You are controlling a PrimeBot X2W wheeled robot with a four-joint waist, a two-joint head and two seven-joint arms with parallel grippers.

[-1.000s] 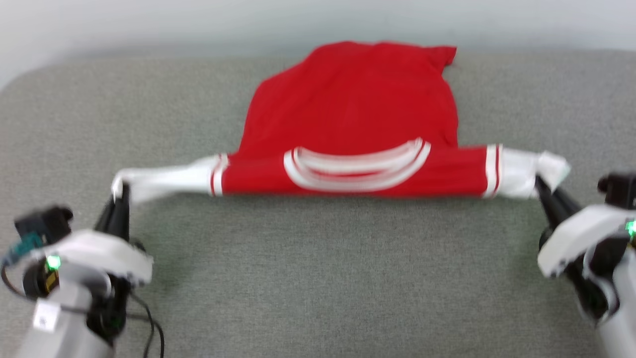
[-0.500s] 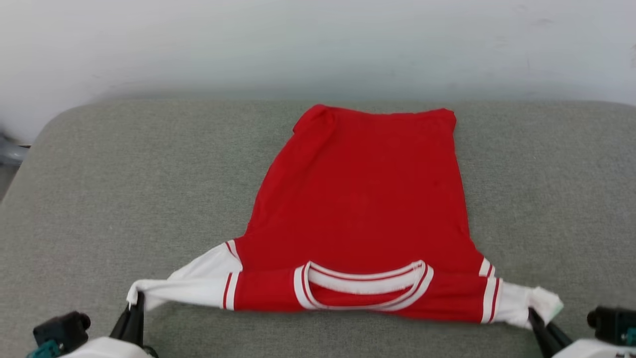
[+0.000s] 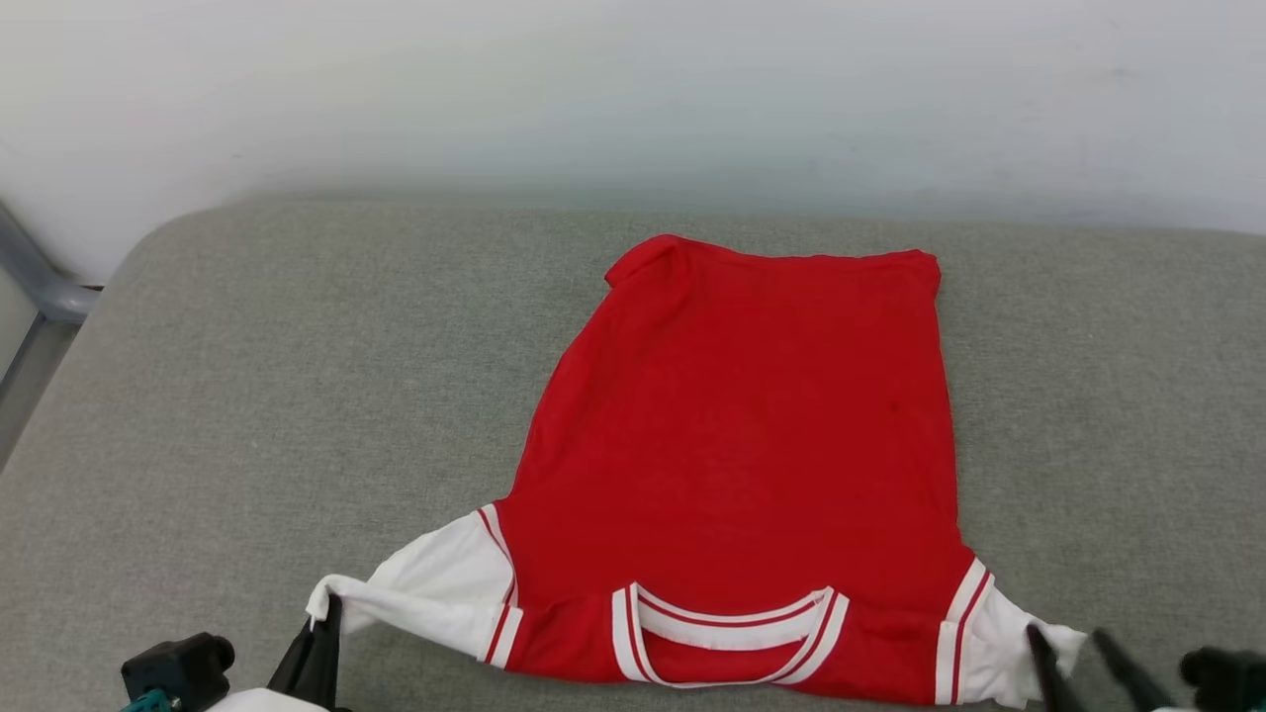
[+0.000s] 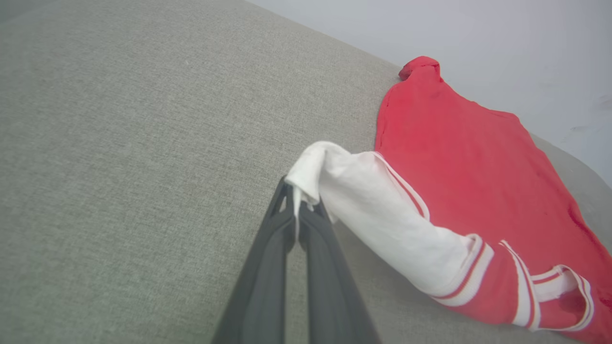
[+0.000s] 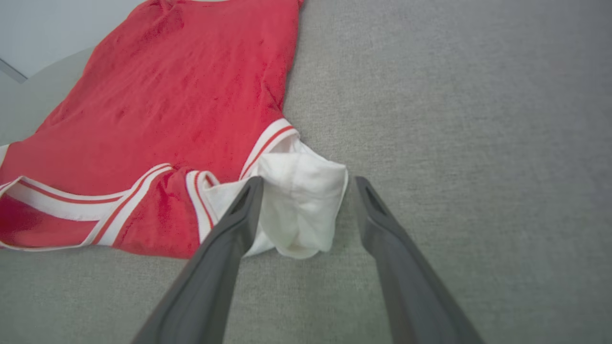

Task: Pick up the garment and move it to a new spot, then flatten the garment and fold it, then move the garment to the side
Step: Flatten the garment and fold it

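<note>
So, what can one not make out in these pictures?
- T-shirt underside: in all views, it is pressed against the grey cushion.
- Left sleeve end: in the left wrist view, it is bunched inside the shut left gripper.
- Right gripper body: in the head view, it is cut off by the bottom edge.

The left gripper sits at the head view's lower left, its two dark fingers pressed together on a white sleeve tip of the garment. The right gripper sits at the lower right, fingers spread wide apart, clamping nothing
</note>
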